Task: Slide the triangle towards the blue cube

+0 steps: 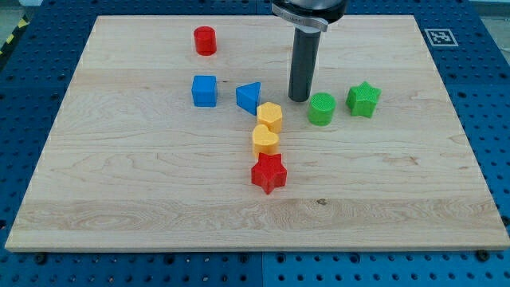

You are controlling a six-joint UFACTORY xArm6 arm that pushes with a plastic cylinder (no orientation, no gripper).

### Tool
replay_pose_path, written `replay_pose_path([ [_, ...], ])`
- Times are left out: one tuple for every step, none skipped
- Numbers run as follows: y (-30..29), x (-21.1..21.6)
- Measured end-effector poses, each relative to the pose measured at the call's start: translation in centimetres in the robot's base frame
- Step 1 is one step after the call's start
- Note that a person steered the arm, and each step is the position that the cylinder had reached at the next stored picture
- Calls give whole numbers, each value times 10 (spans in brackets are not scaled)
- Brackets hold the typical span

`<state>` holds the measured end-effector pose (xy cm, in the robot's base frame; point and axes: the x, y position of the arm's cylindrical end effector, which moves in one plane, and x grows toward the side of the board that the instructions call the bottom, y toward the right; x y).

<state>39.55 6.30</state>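
The blue triangle (249, 97) lies near the board's middle, just right of the blue cube (204, 90), with a small gap between them. My tip (299, 98) touches the board to the right of the triangle, with a clear gap to it, and just left of the green cylinder (321, 108). The rod rises straight up to the view's top.
A yellow hexagon-like block (270, 116) sits just below-right of the triangle, a yellow heart (265, 139) below it, then a red star (268, 173). A green star (363, 99) is at the right, a red cylinder (205, 40) at the upper left. The wooden board (119, 191) lies on blue pegboard.
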Motion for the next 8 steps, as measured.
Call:
replay_pose_path([
  [-5,0],
  [-21,0],
  [-39,-2],
  [-57,-11],
  [-74,-21],
  [-77,-27],
  [-36,-24],
  [-5,-21],
])
